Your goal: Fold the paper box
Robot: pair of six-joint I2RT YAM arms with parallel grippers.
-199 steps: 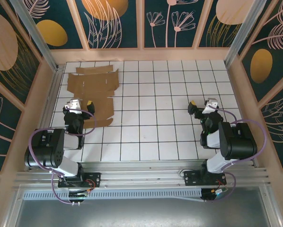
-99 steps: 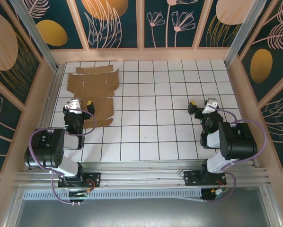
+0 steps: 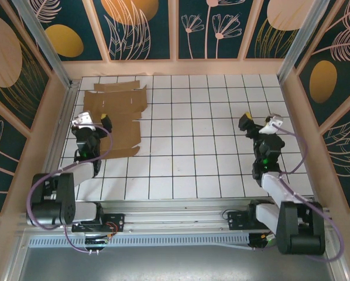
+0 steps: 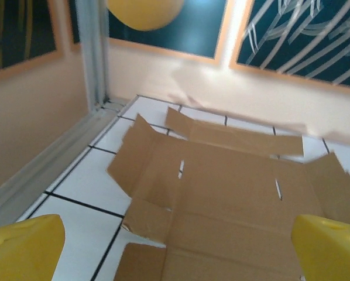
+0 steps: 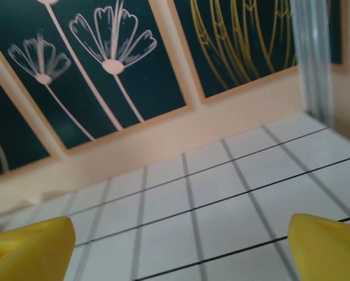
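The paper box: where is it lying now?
In the top view the paper box lies unfolded, far left on the table, beneath and ahead of the left claw.

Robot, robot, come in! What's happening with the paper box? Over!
Left end effector open, at edge of paper box. Right end effector open, holding nothing. Box flat, unfolded, far-left. No obstacle seen.

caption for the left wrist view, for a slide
Open left gripper facing the unfolded paper box on the tiled table.
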